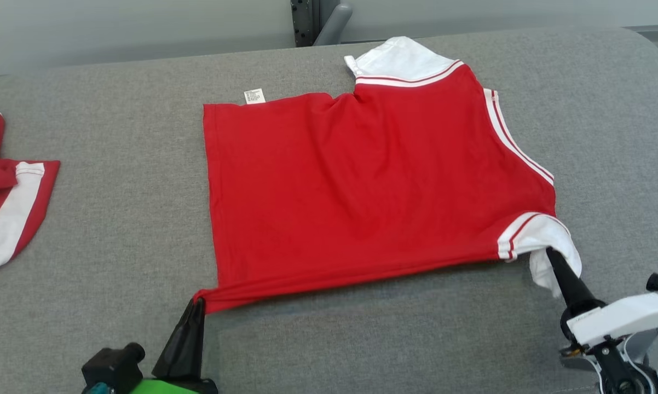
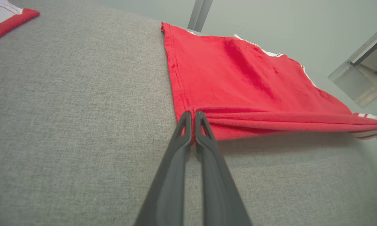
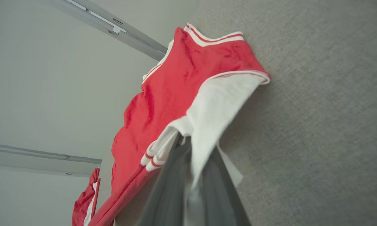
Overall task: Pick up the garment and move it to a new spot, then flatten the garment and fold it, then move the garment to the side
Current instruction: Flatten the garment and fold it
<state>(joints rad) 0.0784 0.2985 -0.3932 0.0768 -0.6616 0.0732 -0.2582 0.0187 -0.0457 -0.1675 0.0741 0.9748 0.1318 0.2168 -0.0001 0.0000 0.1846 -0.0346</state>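
Note:
A red garment (image 1: 362, 186) with white, red-striped trim lies spread on the grey cushioned surface (image 1: 115, 230), folded over on itself, a small white label at its far left edge. My left gripper (image 1: 197, 304) is shut on its near left corner (image 2: 193, 117), which is bunched and pulled taut. My right gripper (image 1: 550, 254) is shut on the white sleeve (image 3: 213, 110) at the near right corner; the white cloth drapes over its fingers (image 3: 176, 175). The near edge between both grippers is lifted slightly off the surface, casting a shadow.
A second red and white garment (image 1: 6, 186) lies crumpled at the left edge of the surface, also in the left wrist view's top left corner (image 2: 9, 15). A grey metal post (image 1: 312, 22) stands behind the far edge. Bare grey fabric surrounds the garment.

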